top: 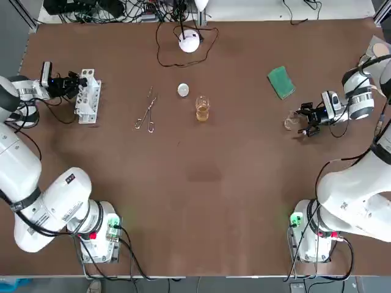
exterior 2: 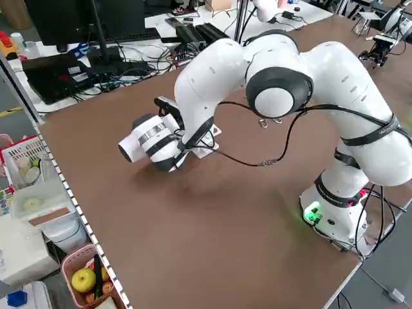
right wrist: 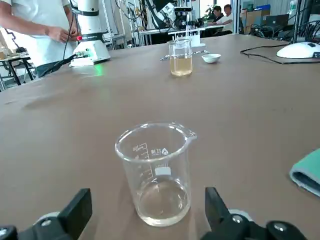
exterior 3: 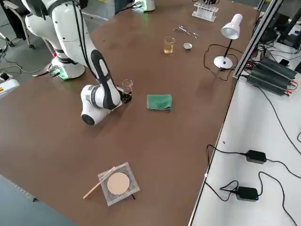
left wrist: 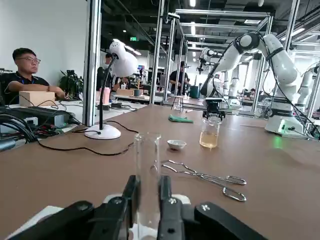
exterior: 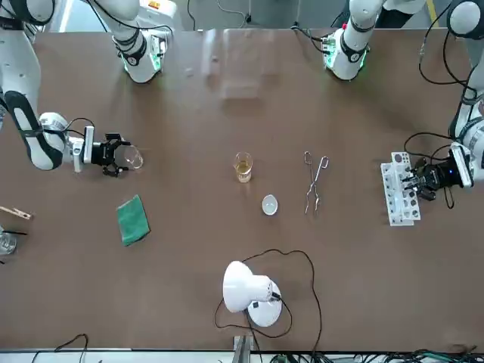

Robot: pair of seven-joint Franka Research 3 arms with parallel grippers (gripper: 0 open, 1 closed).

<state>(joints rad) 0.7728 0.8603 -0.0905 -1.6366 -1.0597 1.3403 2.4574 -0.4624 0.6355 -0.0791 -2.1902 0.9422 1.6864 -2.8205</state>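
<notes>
My left gripper (top: 74,82) is at the table's far left, shut on an upright glass test tube (left wrist: 148,170) over the white tube rack (top: 88,97). Its fingers (left wrist: 167,197) hide the tube's lower end, so I cannot tell if it sits in a hole. My right gripper (top: 307,122) is low at the right side, open, fingers (right wrist: 76,209) spread on either side of an empty glass beaker (right wrist: 157,172) that stands on the table (top: 208,183). The fingers do not touch the beaker (top: 292,122).
A beaker of amber liquid (top: 202,108), a small white dish (top: 183,90) and metal tongs (top: 146,114) lie mid-table. A green cloth (top: 281,82) is beyond the right gripper. A white lamp (top: 189,41) stands at the far edge, a wire gauze with a beige round centre at the right edge.
</notes>
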